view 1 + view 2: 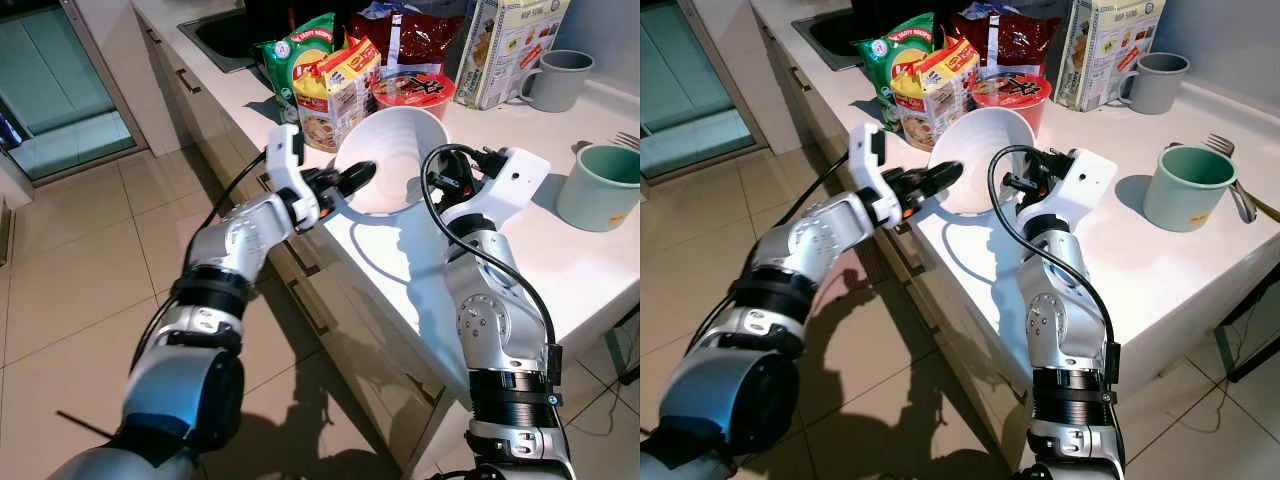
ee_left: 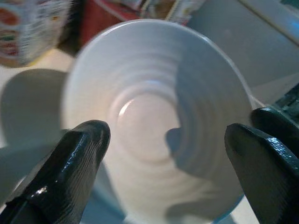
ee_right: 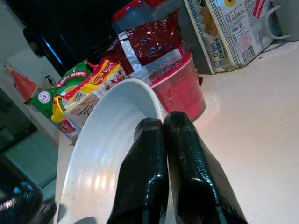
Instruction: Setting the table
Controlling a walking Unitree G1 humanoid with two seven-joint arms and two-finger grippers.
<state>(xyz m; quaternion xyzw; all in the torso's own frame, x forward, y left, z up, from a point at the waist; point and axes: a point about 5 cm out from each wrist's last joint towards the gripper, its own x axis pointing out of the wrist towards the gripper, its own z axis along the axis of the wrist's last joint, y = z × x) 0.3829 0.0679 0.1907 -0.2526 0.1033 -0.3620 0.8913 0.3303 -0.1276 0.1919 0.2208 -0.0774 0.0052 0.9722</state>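
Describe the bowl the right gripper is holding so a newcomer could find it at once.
On the white counter, near its front edge and just ahead of the cluster of noodle packets, a white bowl is tipped up on its side. The right gripper is pinched on its rim, and the left gripper is open in front of it. It is the only plain white dish, unlike the red noodle cup behind it.

Beige tiled floor [image 1: 90,270], white counter [image 1: 560,260] with drawers, sink [image 1: 215,35], perhaps a glass door [image 1: 55,90]

A home kitchen: white counter [image 1: 590,270] with drawers beneath, what looks like a dark sink [image 1: 225,35], snack packets [image 1: 335,85], mugs [image 1: 600,185], tiled floor [image 1: 90,270].
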